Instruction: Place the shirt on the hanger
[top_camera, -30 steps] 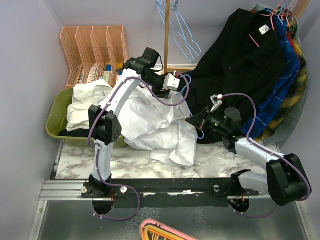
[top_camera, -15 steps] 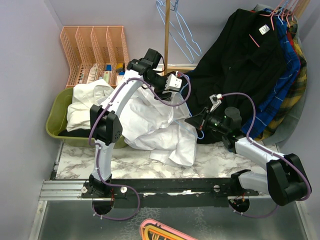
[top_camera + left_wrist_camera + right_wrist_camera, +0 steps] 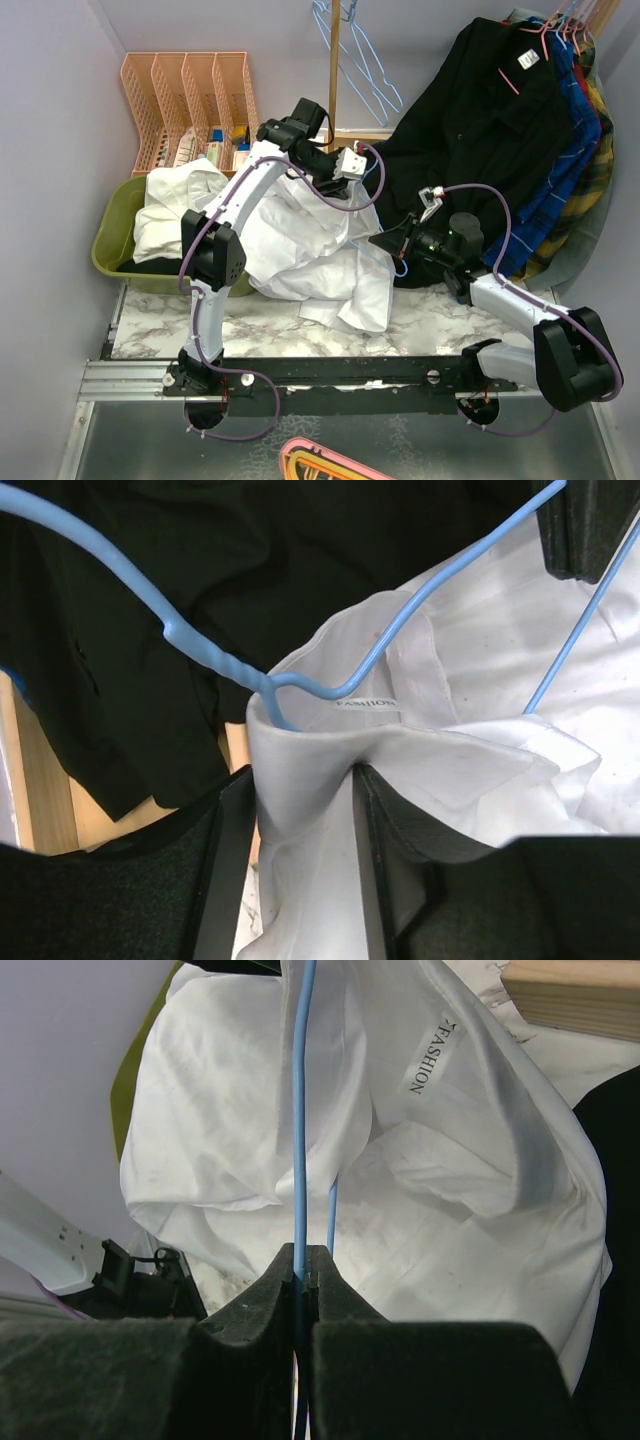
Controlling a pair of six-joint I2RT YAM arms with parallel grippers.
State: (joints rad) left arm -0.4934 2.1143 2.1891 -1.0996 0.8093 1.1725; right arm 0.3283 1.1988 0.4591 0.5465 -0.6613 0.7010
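The white shirt (image 3: 310, 245) lies crumpled on the table, its collar raised. My left gripper (image 3: 352, 165) is closing on the collar fabric (image 3: 300, 780) beside the neck label (image 3: 366, 704). The light-blue hanger (image 3: 215, 655) has its twisted neck at the collar opening, with its wires running down inside the shirt. My right gripper (image 3: 385, 243) is shut on a hanger wire (image 3: 302, 1140) and holds it inside the open shirt (image 3: 230, 1110); the label (image 3: 430, 1055) shows at the upper right. Most of the hanger is hidden by fabric in the top view.
A black shirt (image 3: 480, 110) and plaid shirts hang on pink hangers at the right. Spare blue hangers (image 3: 355, 60) hang on a wooden pole (image 3: 334, 70). A green bin (image 3: 110, 250) holds another white garment (image 3: 165, 205). An orange file rack (image 3: 190, 100) stands at the back left.
My left gripper has shifted slightly right. The right gripper has barely moved.
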